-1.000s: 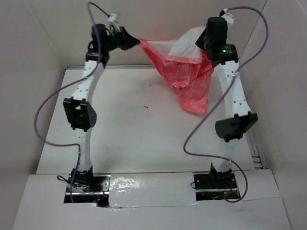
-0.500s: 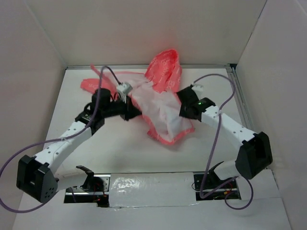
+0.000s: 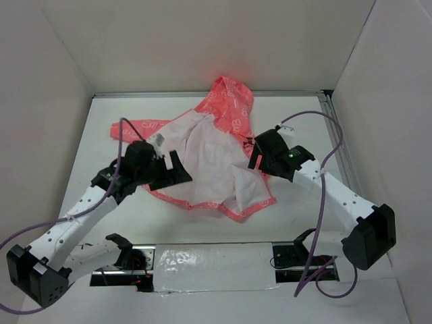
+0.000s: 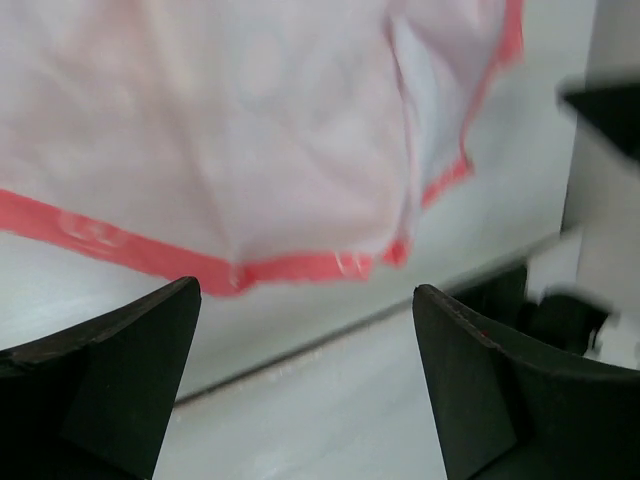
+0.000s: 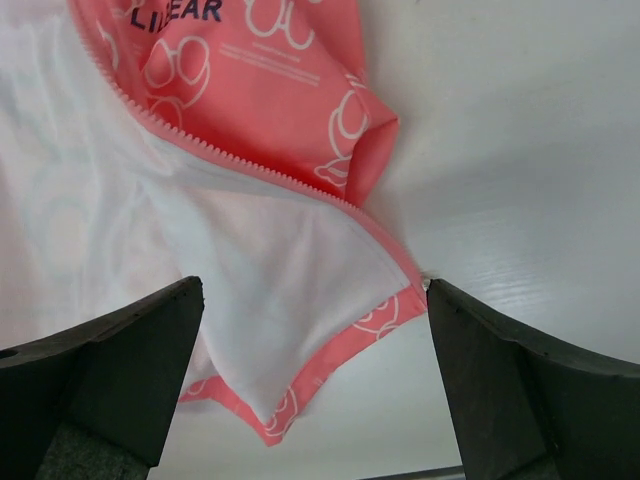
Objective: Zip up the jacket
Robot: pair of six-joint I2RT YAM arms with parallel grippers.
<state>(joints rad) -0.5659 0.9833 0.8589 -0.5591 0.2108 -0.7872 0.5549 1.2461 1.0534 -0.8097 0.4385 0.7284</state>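
Observation:
The coral-pink jacket (image 3: 209, 158) lies spread open on the table, white lining up, hood (image 3: 228, 101) toward the back wall and one sleeve (image 3: 135, 127) reaching left. My left gripper (image 3: 181, 169) stands open at the jacket's left hem, holding nothing. In the left wrist view the jacket's coral hem (image 4: 290, 268) lies just beyond the open left gripper (image 4: 305, 290). My right gripper (image 3: 253, 154) is open over the jacket's right front panel. The right wrist view shows the zipper edge (image 5: 250, 165) and a folded corner of the jacket (image 5: 270, 80) under the open right gripper (image 5: 313, 287).
White walls enclose the table on three sides. A metal rail (image 3: 335, 128) runs along the right edge. A taped strip (image 3: 216, 260) and both arm bases lie at the near edge. Purple cables (image 3: 324, 196) loop beside each arm.
Both arms came down from the back with the jacket, which now lies on the table. Both grippers have opened and let go of it.

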